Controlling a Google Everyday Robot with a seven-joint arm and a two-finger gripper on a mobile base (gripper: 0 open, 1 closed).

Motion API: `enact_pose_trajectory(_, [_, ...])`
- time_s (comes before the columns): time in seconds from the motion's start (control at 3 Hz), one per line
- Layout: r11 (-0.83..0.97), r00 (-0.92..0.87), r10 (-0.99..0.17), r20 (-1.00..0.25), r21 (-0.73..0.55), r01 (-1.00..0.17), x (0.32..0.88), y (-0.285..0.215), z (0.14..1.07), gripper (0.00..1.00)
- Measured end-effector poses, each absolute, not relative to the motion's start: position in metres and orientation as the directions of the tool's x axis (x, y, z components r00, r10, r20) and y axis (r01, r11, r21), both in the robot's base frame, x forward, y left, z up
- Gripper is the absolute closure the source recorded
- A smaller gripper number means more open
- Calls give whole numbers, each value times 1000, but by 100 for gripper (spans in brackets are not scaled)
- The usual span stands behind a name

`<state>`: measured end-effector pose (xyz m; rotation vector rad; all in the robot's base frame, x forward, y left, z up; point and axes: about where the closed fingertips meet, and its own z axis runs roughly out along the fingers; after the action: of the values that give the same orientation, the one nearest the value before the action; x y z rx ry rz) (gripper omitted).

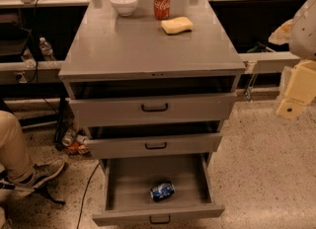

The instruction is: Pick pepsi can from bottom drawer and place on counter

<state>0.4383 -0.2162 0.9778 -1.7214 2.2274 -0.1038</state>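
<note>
Barely, gripper (295, 94) at right edge.

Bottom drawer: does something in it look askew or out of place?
Yes. The pepsi can lies on its side, slanted, near the front of the open bottom drawer, unlike the red Coca-Cola can standing upright on the counter. Nothing looks spilled. The end effector hangs at the right edge, apart from the drawer.

Blue pepsi can (162, 191) lying on its side in the pulled-out bottom drawer (128, 178), near the front wall; grey counter (143, 45) up top, gripper (295, 95) off at the right edge, well apart
</note>
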Motion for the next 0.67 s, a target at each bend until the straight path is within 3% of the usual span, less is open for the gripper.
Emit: enact_pose_trajectory(0.67, [272,-225,-947,-229,-200,-941,432,-208,942,0])
